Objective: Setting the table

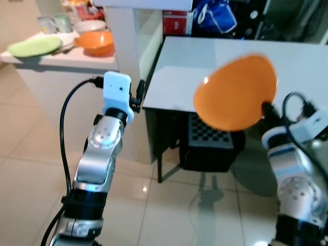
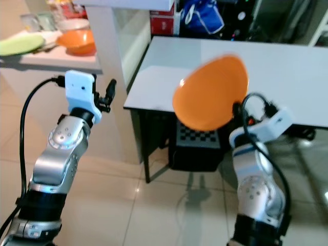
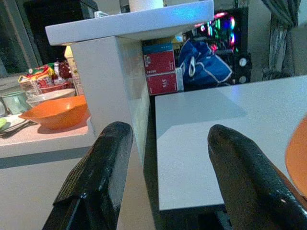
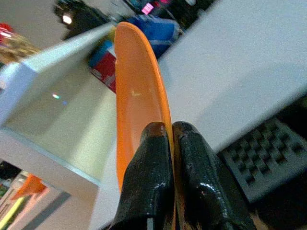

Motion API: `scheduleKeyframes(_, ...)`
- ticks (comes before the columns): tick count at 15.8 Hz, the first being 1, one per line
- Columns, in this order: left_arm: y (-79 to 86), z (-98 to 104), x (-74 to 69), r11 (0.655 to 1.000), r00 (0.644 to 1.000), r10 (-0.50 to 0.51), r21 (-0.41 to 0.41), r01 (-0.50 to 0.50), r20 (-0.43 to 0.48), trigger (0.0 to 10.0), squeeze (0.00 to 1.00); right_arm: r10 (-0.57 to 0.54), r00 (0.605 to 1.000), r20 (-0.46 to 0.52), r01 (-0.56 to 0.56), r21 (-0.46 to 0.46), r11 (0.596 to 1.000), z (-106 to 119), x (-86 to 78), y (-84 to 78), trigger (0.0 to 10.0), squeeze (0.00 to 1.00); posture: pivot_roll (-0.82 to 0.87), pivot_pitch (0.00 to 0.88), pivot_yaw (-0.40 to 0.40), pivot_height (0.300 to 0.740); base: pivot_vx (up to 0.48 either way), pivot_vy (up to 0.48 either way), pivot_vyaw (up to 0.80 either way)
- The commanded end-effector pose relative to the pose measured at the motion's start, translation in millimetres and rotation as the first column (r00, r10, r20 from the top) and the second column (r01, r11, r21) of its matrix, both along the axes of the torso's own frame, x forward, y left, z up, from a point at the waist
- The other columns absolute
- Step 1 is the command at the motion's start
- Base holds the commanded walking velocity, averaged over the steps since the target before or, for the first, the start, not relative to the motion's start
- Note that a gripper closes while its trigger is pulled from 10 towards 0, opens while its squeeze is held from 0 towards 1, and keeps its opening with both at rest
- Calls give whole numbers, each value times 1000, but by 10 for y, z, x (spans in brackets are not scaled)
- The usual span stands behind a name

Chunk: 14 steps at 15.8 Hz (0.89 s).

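Note:
An orange plate (image 1: 236, 93) hangs tilted in the air over the near edge of the white table (image 1: 287, 66). My right gripper (image 4: 170, 132) is shut on the plate's rim (image 4: 139, 96), one black finger on each face. My left gripper (image 3: 165, 143) is raised near the table's left corner, open with nothing between its fingers (image 3: 100, 172). On the counter at the far left sit an orange bowl (image 1: 96, 42) and a green plate (image 1: 33, 47).
A white pillar (image 1: 123, 36) stands between the counter (image 1: 66, 61) and the table. Under the table sits a dark box with a checkered top (image 1: 207, 134). Red boxes (image 3: 163, 69) and a blue bag (image 3: 206, 64) lie beyond the table. The floor is glossy tile.

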<state>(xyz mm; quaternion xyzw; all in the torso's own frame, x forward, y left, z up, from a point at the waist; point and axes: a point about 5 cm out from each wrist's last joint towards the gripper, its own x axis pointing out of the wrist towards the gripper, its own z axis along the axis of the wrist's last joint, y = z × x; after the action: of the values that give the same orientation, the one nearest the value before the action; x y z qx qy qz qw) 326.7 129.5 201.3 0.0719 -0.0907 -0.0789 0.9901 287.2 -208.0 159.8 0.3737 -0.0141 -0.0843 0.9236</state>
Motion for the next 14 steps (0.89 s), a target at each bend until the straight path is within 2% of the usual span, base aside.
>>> scheduleKeyframes(1, 21, 54, 15, 1000, 1000, -2, 19, 2, 20, 10000, 0, -12, 1000, 22, 12, 16, 1000, 41, 6, -1, 10000, 0, -45, 0, 39, 740, 326, 0, 0)
scheduleKeyframes(7, 42, -17, 6, 999, 1000, -20, 26, 20, -7, 10000, 0, -6, 999, 52, 5, 19, 1000, 145, 97, 38, 10000, 0, -58, 0, 47, 740, 387, 0, 0)
scheduleKeyframes(12, 31, -21, 9, 999, 999, -33, 25, 34, -11, 10000, 0, -17, 997, 75, 14, 31, 999, 213, 112, -4, 10000, 0, -61, 0, 49, 740, 415, 0, 0)
scheduleKeyframes(14, 22, -20, 3, 999, 999, -38, 23, 39, -10, 10000, 0, -15, 997, 73, 12, 32, 999, 211, 114, -5, 10000, 0, -61, 0, 48, 740, 416, 0, -788)
